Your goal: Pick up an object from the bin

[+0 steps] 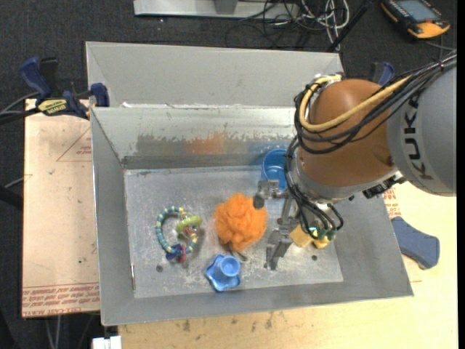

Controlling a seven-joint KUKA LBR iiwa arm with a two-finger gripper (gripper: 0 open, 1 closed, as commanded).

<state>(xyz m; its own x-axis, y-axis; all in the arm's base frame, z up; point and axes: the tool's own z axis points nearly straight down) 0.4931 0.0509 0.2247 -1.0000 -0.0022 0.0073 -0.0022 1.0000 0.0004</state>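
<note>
Orange wrist cover (341, 133) overhangs the claw (277, 250) (open or closed: can't tell), set low between fuzzy orange ball (241, 222) and small yellow piece (301, 237), probably lining up on one.

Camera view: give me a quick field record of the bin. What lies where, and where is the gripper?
gripper position: gripper low in the bin, right of centre
nearest thing: orange fuzzy ball, just to the gripper's left, mid-bin
other side: small yellow-tan piece, partly under the wrist
back wall: blue cup, partly hidden by the arm
front: small blue piece
left: multicoloured beaded ring
grasp: cannot tell
</note>
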